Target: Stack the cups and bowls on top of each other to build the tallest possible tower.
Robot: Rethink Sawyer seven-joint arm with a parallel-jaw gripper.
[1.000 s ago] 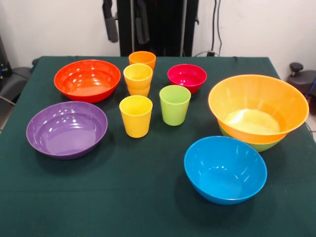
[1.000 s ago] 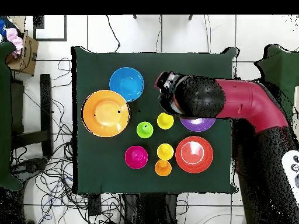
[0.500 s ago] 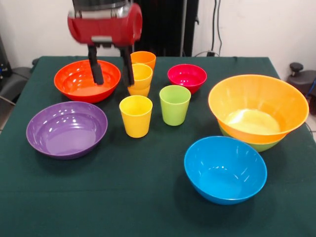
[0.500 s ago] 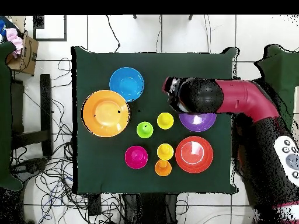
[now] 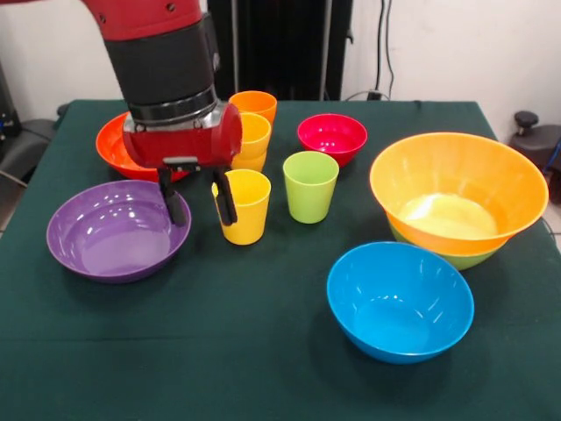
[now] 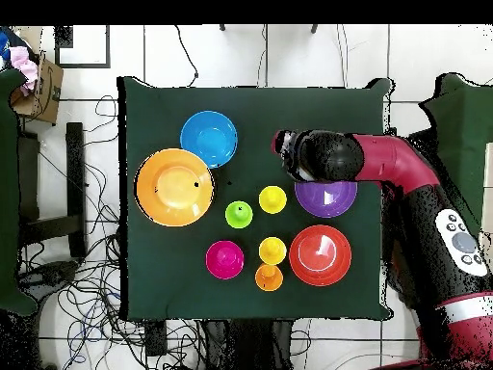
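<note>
My gripper [image 5: 199, 200] is open and empty, still well above the table, near the purple bowl [image 5: 110, 235] and a yellow cup [image 5: 250, 209]; one finger [image 5: 173, 197] hangs over the bowl's right rim, the other stands in front of the cup. The red-orange bowl [image 5: 112, 145] is partly hidden behind my wrist. A second yellow cup [image 5: 254, 139] sits nested in another cup, with an orange cup [image 5: 256, 103] behind. The lime green cup [image 5: 310, 186] and the small magenta bowl [image 5: 331, 137] stand apart. The large orange bowl [image 5: 456, 184] rests in the lime green bowl [image 5: 466, 260]. The blue bowl [image 5: 399, 300] is nearest the camera.
A dark green cloth [image 5: 219, 351] covers the table. In the overhead view my arm [image 6: 395, 169] reaches over the purple bowl [image 6: 327, 200] and hides the gripper. Cables lie on the floor around the table [image 6: 154, 289].
My arm has come almost straight down, from high above the table to over the purple bowl's right rim beside the yellow cup. No cup or bowl has moved.
</note>
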